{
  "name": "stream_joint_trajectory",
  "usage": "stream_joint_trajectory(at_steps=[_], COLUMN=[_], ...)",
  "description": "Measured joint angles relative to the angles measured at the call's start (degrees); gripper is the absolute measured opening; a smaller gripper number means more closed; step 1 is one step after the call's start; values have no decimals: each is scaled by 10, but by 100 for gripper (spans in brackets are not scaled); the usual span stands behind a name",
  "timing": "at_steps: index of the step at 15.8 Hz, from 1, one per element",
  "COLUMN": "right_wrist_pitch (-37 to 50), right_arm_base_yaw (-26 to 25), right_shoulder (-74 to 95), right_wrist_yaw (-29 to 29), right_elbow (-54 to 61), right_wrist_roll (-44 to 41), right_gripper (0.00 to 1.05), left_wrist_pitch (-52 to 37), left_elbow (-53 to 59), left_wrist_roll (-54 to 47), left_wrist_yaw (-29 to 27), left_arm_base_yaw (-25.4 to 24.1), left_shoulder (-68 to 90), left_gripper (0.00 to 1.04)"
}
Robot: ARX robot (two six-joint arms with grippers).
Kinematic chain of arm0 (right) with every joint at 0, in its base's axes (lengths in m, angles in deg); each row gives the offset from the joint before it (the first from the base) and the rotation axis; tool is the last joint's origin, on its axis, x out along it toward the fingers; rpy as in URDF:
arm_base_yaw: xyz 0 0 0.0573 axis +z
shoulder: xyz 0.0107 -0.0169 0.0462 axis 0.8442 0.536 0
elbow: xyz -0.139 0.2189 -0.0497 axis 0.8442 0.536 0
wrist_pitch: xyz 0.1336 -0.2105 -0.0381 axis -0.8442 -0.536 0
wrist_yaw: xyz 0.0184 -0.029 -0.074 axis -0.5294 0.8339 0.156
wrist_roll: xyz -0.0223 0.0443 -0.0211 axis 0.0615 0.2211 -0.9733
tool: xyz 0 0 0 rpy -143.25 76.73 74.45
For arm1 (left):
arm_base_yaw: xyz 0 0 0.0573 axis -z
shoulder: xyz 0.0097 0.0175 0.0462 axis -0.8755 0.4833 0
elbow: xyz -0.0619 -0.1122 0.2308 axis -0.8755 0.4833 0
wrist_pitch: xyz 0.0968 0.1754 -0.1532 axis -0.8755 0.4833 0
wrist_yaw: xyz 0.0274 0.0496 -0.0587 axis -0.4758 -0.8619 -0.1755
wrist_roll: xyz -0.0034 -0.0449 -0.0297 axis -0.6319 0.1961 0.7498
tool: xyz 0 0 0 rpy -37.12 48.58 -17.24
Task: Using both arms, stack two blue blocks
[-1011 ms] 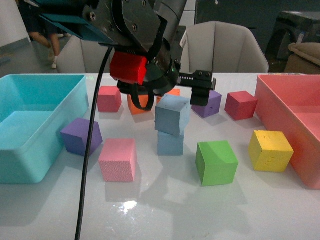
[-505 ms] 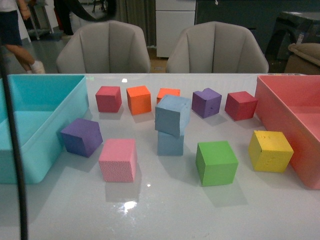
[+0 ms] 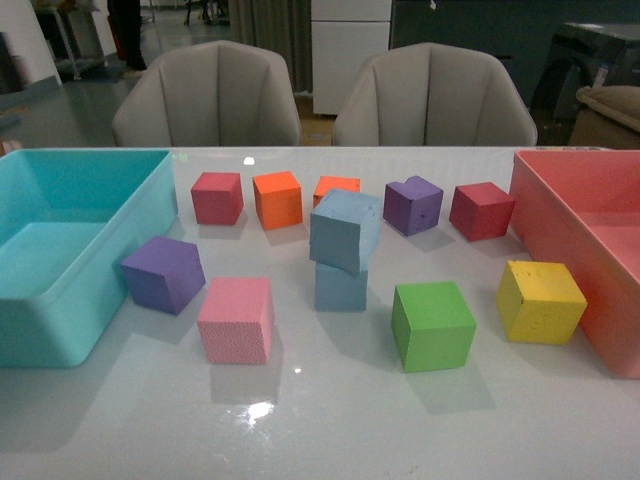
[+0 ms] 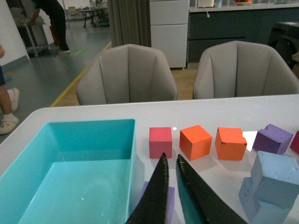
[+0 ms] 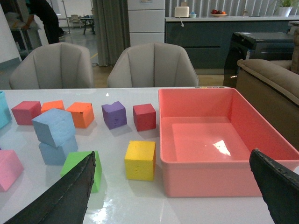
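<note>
The two blue blocks stand stacked mid-table in the front view. The upper blue block (image 3: 345, 230) sits tilted and twisted on the lower blue block (image 3: 340, 288). Neither arm shows in the front view. In the left wrist view my left gripper (image 4: 170, 157) is shut and empty, raised beside the teal bin, with the stack (image 4: 274, 171) off to one side. In the right wrist view my right gripper (image 5: 173, 152) is wide open and empty, raised near the table's front, with the stack (image 5: 53, 126) well away.
A teal bin (image 3: 60, 290) stands at the left and a pink bin (image 3: 600, 300) at the right. Green (image 3: 432, 325), yellow (image 3: 540, 300), pink (image 3: 236, 318) and purple (image 3: 163, 272) cubes surround the stack. Red, orange and purple cubes line the back.
The arm that hung over the stack a second ago has pulled out of the front view, and its cable is gone too. The stacked blue blocks have not moved.
</note>
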State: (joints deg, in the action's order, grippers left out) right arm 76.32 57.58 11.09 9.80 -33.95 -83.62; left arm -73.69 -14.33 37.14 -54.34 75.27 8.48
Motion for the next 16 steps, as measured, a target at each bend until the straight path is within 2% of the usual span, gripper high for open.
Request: stream_joint_trajectory(at_steps=[5,11,12,13,15,16], right_wrist_pitch=[0,0,0,0,0,0], right_arm_base_yaw=[0,0,0,0,0,0], right_shoulder=[0,0,0,0,0,0], right_wrist_yaw=[0,0,0,0,0,0], right_elbow=[0,0,0,0,0,0], right_wrist_roll=[0,0,0,0,0,0], right_gripper=[98,98,98,98,98,98], left_wrist_pitch=[-1,49,66,79,112,78], left_elbow=[102,180,190,197,210,228], left_wrist_roll=[2,2,2,3,3,3], left_wrist_yaw=[46,92,132,130,139,139], left_arm_base_yaw=[-50,-94,-129,-144,-140,-140], left_shoulder=[-96,-228,-254,-275,-319,-323], left_gripper=[2,2,2,2,2,2])
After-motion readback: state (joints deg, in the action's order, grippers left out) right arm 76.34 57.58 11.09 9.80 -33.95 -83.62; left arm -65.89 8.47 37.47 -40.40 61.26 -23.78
